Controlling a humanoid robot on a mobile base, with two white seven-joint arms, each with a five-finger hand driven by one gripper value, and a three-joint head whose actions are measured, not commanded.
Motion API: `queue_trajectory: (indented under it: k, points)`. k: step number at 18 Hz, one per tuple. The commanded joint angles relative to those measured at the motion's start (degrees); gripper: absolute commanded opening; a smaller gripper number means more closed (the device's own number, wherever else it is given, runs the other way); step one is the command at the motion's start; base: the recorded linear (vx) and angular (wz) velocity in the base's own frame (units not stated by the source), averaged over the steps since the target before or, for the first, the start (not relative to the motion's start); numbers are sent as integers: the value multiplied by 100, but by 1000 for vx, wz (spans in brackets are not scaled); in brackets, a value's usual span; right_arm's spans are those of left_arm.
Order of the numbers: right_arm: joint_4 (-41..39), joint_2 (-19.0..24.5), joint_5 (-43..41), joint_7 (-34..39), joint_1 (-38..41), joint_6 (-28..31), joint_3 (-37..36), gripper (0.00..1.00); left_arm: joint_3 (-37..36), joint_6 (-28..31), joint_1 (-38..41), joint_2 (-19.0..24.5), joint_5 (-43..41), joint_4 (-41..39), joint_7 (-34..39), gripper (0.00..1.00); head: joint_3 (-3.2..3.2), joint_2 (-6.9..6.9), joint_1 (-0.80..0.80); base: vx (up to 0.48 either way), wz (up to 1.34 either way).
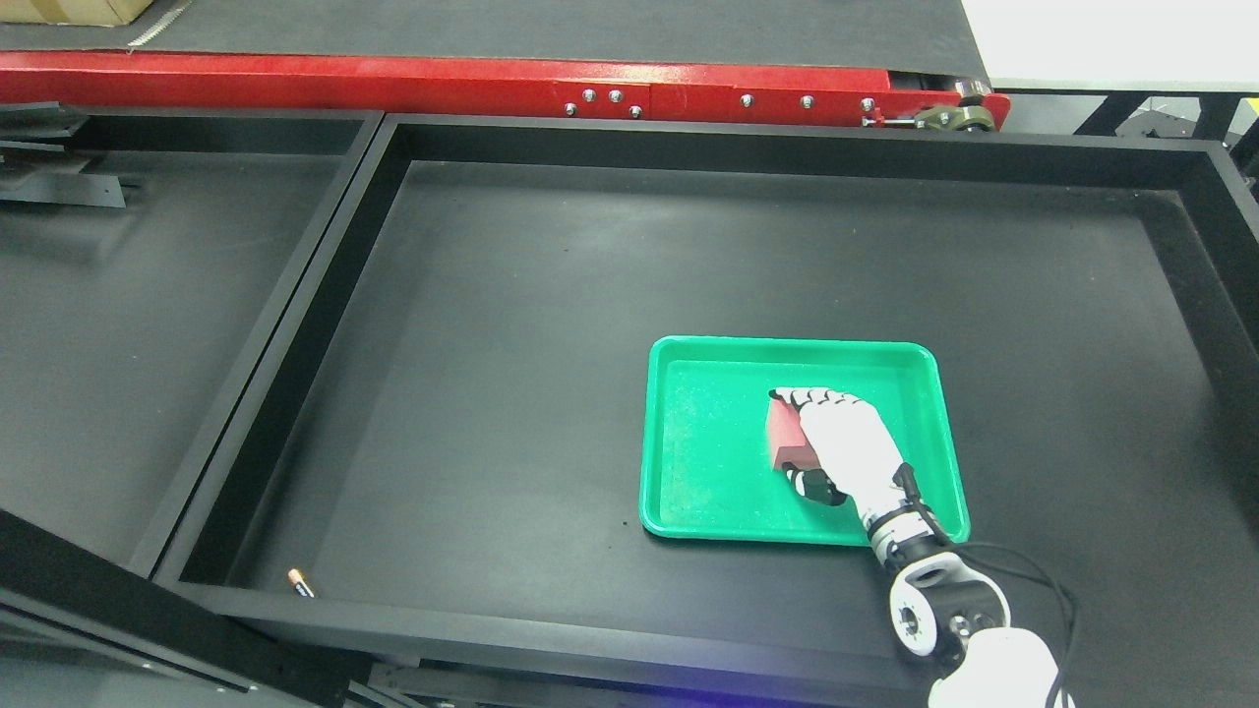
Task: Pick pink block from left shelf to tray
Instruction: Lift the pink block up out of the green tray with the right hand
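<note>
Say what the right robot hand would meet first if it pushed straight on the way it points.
The right robot hand, shut on the pink block, points up-left over the tray. Likely the tray's far rim first, unless it passes above it; height is unclear.

My right hand [841, 442] sits low inside the green tray [689, 433], whose raised rim hems it on every side; the way out is upward. Around the tray the black bin floor [511, 344] lies open, bounded by tall walls. A small battery [301, 584] lies near the front-left corner.
</note>
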Motion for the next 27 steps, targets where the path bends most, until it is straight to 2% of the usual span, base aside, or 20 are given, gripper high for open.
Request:
queue_trajectory:
  k: [1,4,5,10,15,17,27]
  points:
    - [102,-100,8,-145,-105,-159,-155,25,0,-3,-167,100,0,-100,3,100,0,0,0,0,0]
    - [76,-100,8,-479,-97,-326,-208,6,0,-3,-167,100,0,-100,3,100,0,0,0,0,0]
    - [50,-100,0,-672,-97,-396,-252,4,0,-3,-167,100,0,-100,3,100,0,0,0,0,0]
    - [-345,-100,-27,-2164,-53,-459,-393,3,0,-3,-167,100,0,-100,3,100,0,0,0,0,0]
    - [-635,-100,-53,-4168,149,-459,-402,3,0,-3,-167,100,0,-100,3,100,0,0,0,0,0]
    - [-828,-100,-79,-4644,237,-459,-402,3,0,-3,-167,100,0,-100,3,100,0,0,0,0,0]
    - [-952,-100,-501,-4822,413,-450,-674,3,0,-3,-176,100,0,-100,3,100,0,0,0,-13,11]
